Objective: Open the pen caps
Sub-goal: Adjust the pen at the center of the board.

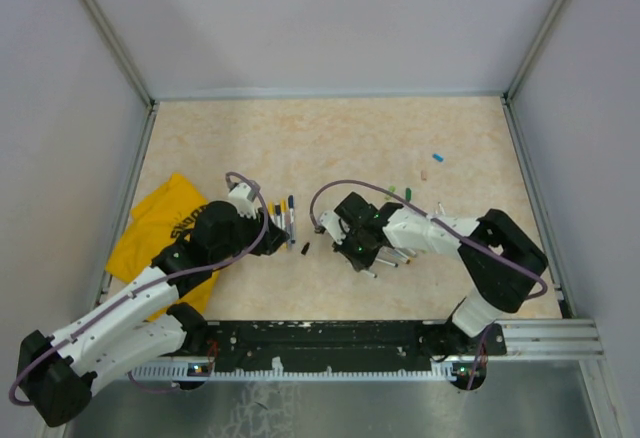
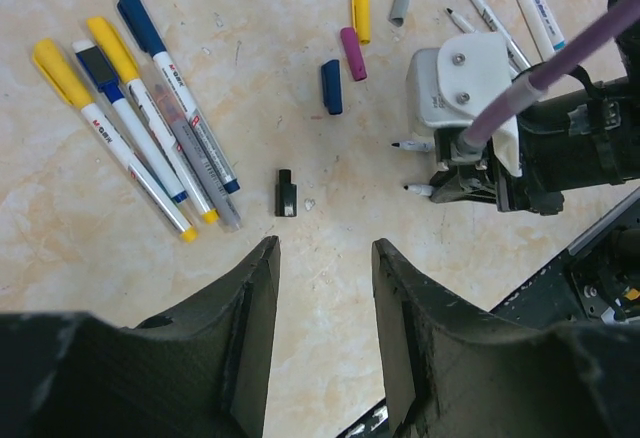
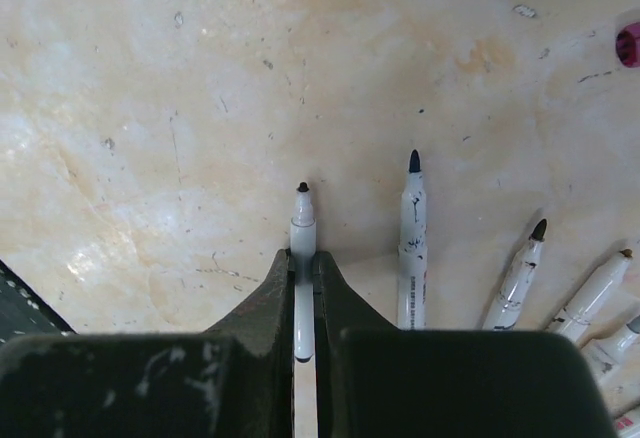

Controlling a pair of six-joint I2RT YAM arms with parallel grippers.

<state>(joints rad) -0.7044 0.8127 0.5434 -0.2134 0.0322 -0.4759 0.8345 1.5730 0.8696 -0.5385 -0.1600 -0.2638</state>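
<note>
We pinch an uncapped black-tipped pen [image 3: 302,213] in our right gripper [image 3: 304,263], right of the black cap [image 2: 286,193]. Our left gripper [image 2: 325,258] hangs spread and empty near that cap. Left of it, four capped pens [image 2: 150,128] are yet to open; beyond it lie loose caps [image 2: 352,53].

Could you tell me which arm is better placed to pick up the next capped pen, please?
Left, probably. The left pincer is open and empty beside the capped pens, while the right pincer is shut on an uncapped pen.
</note>
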